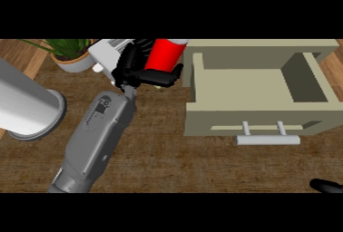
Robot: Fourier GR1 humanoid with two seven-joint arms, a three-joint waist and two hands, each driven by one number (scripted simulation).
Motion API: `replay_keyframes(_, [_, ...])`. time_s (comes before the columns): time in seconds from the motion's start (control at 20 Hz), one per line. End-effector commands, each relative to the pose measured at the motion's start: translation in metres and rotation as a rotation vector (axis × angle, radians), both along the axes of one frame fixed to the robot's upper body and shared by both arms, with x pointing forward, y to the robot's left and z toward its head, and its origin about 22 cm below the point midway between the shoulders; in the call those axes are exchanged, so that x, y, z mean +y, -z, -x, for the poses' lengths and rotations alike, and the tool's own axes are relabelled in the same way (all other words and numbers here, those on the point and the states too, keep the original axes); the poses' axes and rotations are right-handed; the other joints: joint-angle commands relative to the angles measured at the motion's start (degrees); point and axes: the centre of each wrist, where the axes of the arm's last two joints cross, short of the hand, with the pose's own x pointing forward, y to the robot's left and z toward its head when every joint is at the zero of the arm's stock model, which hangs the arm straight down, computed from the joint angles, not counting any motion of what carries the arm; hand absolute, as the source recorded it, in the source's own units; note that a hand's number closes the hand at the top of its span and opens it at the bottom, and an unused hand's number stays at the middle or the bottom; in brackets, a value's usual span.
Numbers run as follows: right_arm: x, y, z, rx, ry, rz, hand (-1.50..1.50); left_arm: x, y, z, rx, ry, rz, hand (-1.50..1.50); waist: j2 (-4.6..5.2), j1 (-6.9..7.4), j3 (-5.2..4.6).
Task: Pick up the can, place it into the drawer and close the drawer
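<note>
The can is red. It is up near the far side of the counter, just left of the drawer. It leans a little, with its top end toward the upper right.

The left hand is black and holds the can. Its fingers are curled round the lower part of the can, and more of the hand wraps the can's left side. The grey left arm comes up from the bottom edge to this hand.

The drawer is tan and pulled open. You can see down onto its pale floor, with walls on each side. The can is outside it, next to its left wall. On the drawer's front there is a light bar handle on two short posts.

Behind the hand and can sits a white thing, partly hidden. To its left is a green plant in a pot. A big shiny metal cylinder lies at the left edge of the counter.

The right hand only shows as a small black bit in the bottom right corner, far from the can. I cannot tell how its fingers are set.
</note>
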Motion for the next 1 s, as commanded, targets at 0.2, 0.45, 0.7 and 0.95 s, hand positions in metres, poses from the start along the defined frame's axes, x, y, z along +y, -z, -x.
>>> replay_keyframes(0.2, [-0.008,0.008,0.001,0.003,0.002,0.015,-1.50,-0.045,-0.087,-0.012,-0.033,0.024,-0.054,1.50,0.11,-0.50,0.02])
replay_keyframes(0.45, [0.007,-0.008,0.002,-0.004,-0.003,0.013,-1.50,-0.074,-0.120,-0.017,-0.028,0.037,-0.081,1.50,0.23,-0.82,0.01])
replay_keyframes(0.7, [0.012,-0.012,-0.009,-0.008,-0.013,-0.001,-1.50,-0.097,-0.142,-0.030,-0.018,0.025,-0.109,1.50,0.66,-1.90,0.03])
replay_keyframes(0.95, [0.000,-0.025,-0.012,-0.025,-0.009,0.017,-1.50,-0.115,-0.139,-0.028,-0.006,0.030,-0.145,1.50,0.67,-2.63,0.04])
